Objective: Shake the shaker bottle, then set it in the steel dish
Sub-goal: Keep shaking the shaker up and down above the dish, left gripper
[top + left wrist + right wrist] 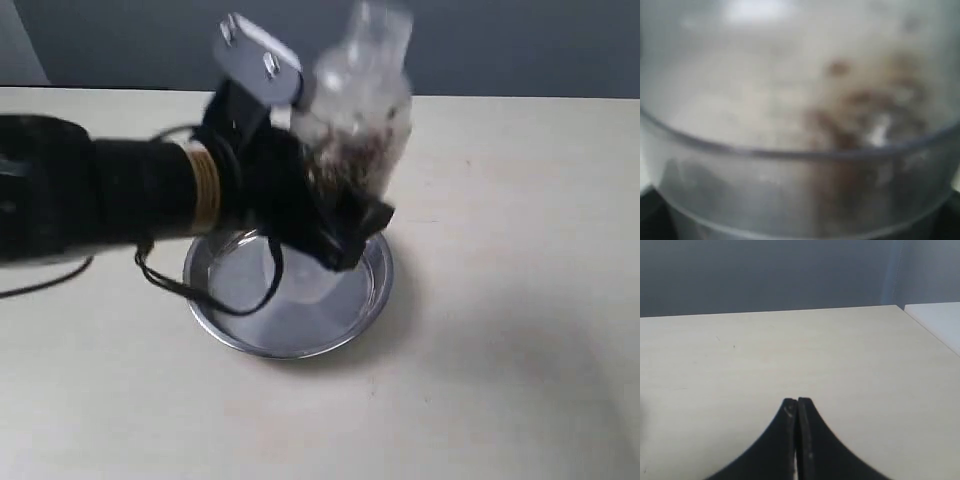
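The shaker bottle is held up in the air above the steel dish, blurred by motion, roughly upright with its cap toward the back wall and brownish beads low inside. My left gripper is shut on the bottle's lower body; its black fingers wrap it from the front. In the left wrist view the frosted bottle fills most of the frame and leaves the black jaws showing at both bottom corners. The right gripper is shut on nothing, over bare table, and does not appear in the exterior view.
A black cable loops down from the left arm over the dish's near left rim. The pale table stretches right of the dish. A grey wall stands behind the table's far edge.
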Controlling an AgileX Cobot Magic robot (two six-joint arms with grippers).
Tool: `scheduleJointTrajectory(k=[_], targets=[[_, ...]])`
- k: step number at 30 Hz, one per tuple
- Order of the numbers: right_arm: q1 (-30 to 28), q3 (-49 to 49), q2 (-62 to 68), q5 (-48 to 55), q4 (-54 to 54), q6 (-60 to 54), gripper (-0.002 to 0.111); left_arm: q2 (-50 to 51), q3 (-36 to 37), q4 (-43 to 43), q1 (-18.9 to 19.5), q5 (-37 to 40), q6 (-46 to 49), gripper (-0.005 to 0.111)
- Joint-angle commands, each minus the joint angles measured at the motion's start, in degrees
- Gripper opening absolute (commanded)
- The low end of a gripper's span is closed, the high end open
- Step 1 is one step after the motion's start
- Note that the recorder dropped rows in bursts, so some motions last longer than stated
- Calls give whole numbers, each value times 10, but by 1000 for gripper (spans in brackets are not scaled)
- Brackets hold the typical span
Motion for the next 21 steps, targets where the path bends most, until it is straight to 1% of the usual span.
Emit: scheduleJointTrajectory(k=[1,3,5,7,8,9,10,12,14,16,18,19,20,21], targets=[[-2,1,-3,-7,0,-1,-1,-79,-75,8,0,-15,14,0],[-2,1,-3,-7,0,-1,-1,-90,-85,1,0,2,32,0],[-2,1,-3,-7,0,-1,-1,-56,-50,-24,-1,26,30,0],[-2,1,-3,-7,0,-1,-1,6,-5,-35,-1,27,30,0],[-2,1,-3,-7,0,-1,-1,15,0,-35,-1,35,28,0],[-2,1,-3,-7,0,-1,-1,1,-7,-35,-2,46,17,0],[-2,1,-3,-7,0,-1,-1,-22,-18,-35,-2,42,12,0],[-2,1,-3,-7,0,-1,-1,-85,-57,-22,1,8,30,0],[-2,1,-3,-7,0,-1,-1,-100,-67,-20,4,-2,47,0],[-2,1,-3,-7,0,-1,-1,-66,-23,-50,4,19,42,0],[-2,1,-3,-7,0,-1,-1,3,23,-76,4,14,35,0],[-2,1,-3,-7,0,-1,-1,15,24,-80,4,14,17,0],[-2,1,-3,-7,0,-1,-1,3,19,-79,2,7,-16,0],[-2,1,-3,-7,0,-1,-1,-19,11,-73,0,-20,-28,0]])
